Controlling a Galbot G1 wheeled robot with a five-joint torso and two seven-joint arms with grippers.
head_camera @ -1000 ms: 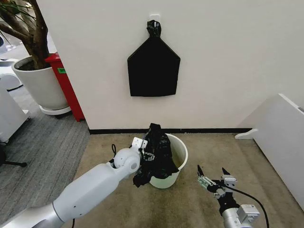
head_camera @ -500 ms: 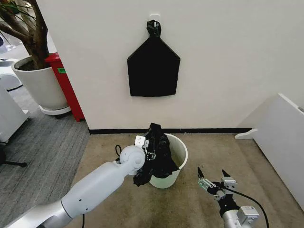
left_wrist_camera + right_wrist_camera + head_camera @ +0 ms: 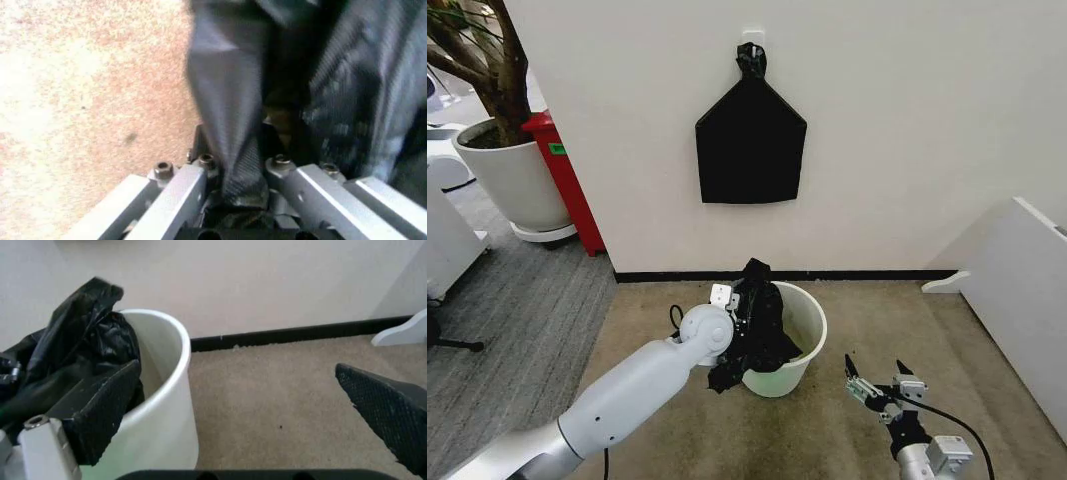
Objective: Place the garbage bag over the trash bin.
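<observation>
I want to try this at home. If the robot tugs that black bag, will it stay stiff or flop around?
Probably floppy: the garbage bag hangs in crumpled folds over the trash bin rim. It looks thin and glossy, so it may slip, though the left gripper pinches a fold between its fingers. The small bin might tip if tugged hard. The right gripper waits open nearby.

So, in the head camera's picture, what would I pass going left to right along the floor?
Plant pot → red cabinet → left claw gripping the garbage bag → trash bin → right claw → white panel.
</observation>
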